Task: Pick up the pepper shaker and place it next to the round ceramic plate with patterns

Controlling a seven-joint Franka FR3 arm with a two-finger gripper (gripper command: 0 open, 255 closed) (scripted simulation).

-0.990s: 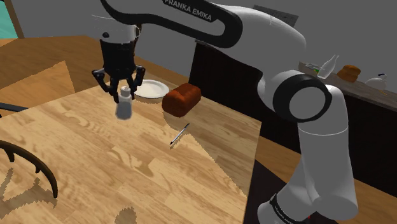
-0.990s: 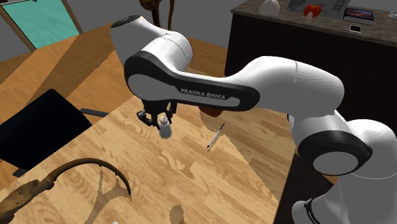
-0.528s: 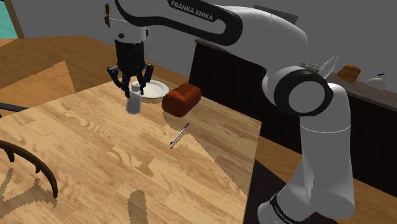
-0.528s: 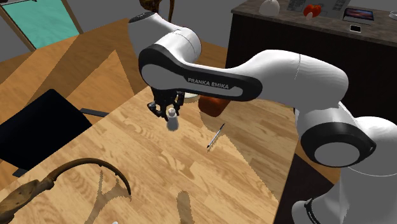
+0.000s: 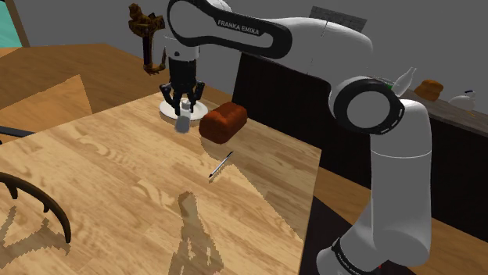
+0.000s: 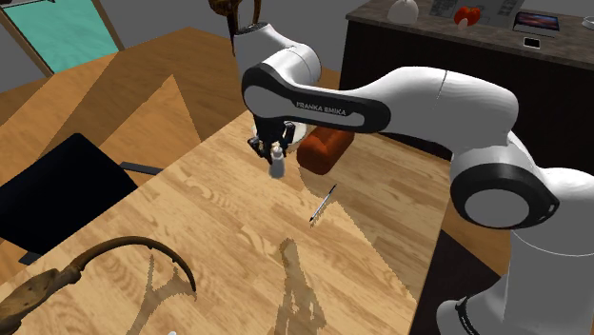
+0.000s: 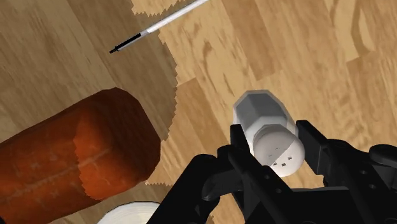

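**Shoulder view: shaker gripped, hanging at the plate's edge**

In the upper middle of the frame, the black pincer (image 5: 183,106) is clamped on the cap end of the pale pepper shaker (image 5: 183,123). The shaker seems to hang clear of the table (image 5: 117,180), at the near rim of the white round plate (image 5: 167,112) and just left of the brown loaf (image 5: 223,122).

The wrist view shows both fingers pressed against the shaker's white top, with the loaf close alongside.

A good landing spot is probably bare wood just beside the plate, touching neither its rim nor the loaf. The gap between those two looks narrow, so the plate's lower-left side seems safer. The descent should be straight with the shaker upright, and the grip should open only once the base sits flat. The thin utensil (image 5: 220,166) lower in the frame lies well apart and should not interfere.
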